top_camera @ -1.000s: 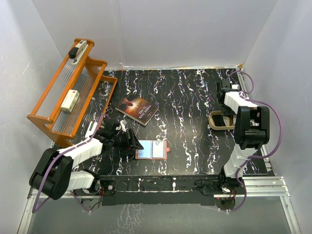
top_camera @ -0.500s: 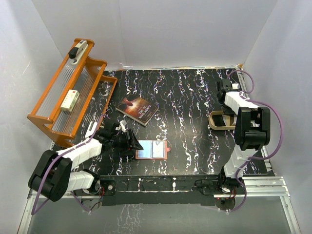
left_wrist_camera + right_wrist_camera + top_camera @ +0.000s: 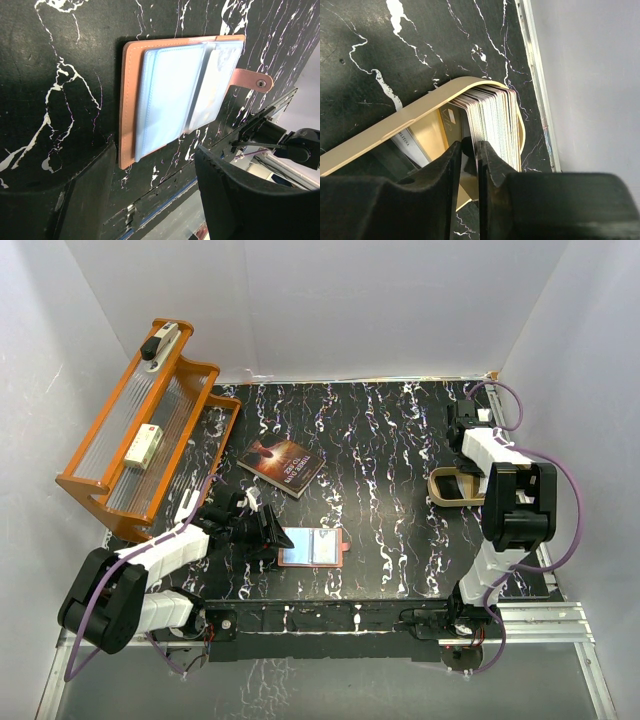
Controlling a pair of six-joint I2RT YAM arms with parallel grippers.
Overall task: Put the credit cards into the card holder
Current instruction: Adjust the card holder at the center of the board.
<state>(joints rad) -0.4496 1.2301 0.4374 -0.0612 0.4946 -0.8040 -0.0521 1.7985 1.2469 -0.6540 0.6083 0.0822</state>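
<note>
One card holder [image 3: 312, 549], book [image 3: 282, 466], tin [image 3: 455, 487], rack [image 3: 140, 440] each; many stacked cards [image 3: 495, 120].

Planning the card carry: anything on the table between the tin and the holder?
Nothing. In the top view, the stretch from the tin to the holder is bare table. The book lies off that line.

The card holder [image 3: 312, 549] lay open on the table [image 3: 390, 460] at lower centre of the top view. The left gripper [image 3: 272, 537] was just left of it, and the book [image 3: 282, 466] lay above and left. At the right edge, the credit cards [image 3: 497, 117] stood on edge inside the tin [image 3: 437, 485].
</note>
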